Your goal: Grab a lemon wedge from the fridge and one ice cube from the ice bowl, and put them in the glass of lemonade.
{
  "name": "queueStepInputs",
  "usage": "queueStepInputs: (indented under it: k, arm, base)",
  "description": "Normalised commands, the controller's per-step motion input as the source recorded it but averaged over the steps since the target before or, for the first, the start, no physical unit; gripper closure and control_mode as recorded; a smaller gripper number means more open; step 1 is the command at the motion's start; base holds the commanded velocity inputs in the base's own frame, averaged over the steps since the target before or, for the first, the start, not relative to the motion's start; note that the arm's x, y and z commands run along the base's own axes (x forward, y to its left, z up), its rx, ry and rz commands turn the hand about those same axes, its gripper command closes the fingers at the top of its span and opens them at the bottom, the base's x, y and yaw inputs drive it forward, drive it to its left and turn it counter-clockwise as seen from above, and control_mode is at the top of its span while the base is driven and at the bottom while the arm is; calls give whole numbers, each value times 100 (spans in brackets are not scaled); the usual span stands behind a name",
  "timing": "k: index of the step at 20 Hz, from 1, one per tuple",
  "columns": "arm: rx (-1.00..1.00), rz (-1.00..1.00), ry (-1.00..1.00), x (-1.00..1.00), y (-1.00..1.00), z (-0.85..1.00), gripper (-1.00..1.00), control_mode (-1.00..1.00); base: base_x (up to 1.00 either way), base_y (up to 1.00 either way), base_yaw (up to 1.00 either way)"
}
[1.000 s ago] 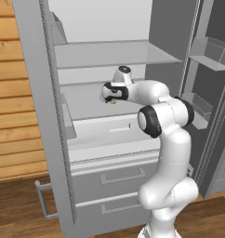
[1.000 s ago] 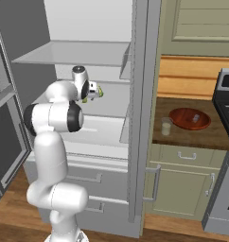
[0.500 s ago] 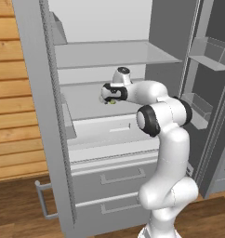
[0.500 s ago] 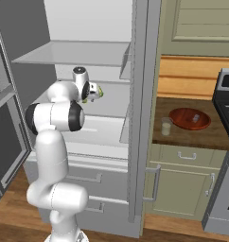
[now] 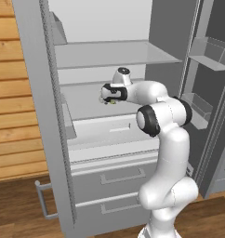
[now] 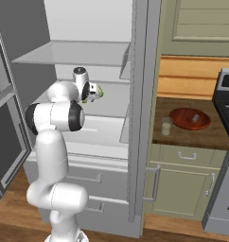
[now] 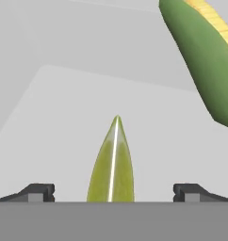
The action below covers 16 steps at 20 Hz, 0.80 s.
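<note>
- In the hand view I have the lemon wedge (image 7: 112,164) dead centre between the two finger tips (image 7: 38,192), its pointed tip running straight away from me, so its long axis lies along my line of reach and the jaws straddle its thin width.
- The jaws (image 7: 114,194) stand spread wide, with clear shelf showing on both sides of the wedge; nothing is pinched yet.
- To the upper right of that view a green and yellow cob-like thing (image 7: 205,61) lies well apart from the wedge, outside the closing path as far as I can judge.
- From the left base view the gripper reaches into the open fridge (image 5: 37,116) over the middle shelf (image 5: 86,100), the wedge a small yellow-green speck at the jaws.
- My read: the next move only needs a little more advance and a squeeze across the thin side.
- Right of the fridge in the right base view, on the tabletop (image 6: 192,137), the glass of lemonade (image 6: 166,126) stands just left of the ice bowl (image 6: 189,118), which holds a pale cube or two; I cannot count them.
</note>
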Motion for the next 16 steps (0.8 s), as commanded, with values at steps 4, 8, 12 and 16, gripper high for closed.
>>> queueStepInputs:
  k: [4,8,12,16]
  arm:
    - [0,0,0,0,0,-1,100,-100]
    - [0,0,0,0,0,0,100,-100]
    - [0,0,0,0,0,0,100,-100]
    - [0,0,0,-14,-2,0,100,-100]
  base:
    - [0,0,0]
    - [0,0,0]
    - [0,0,0]
    - [0,0,0]
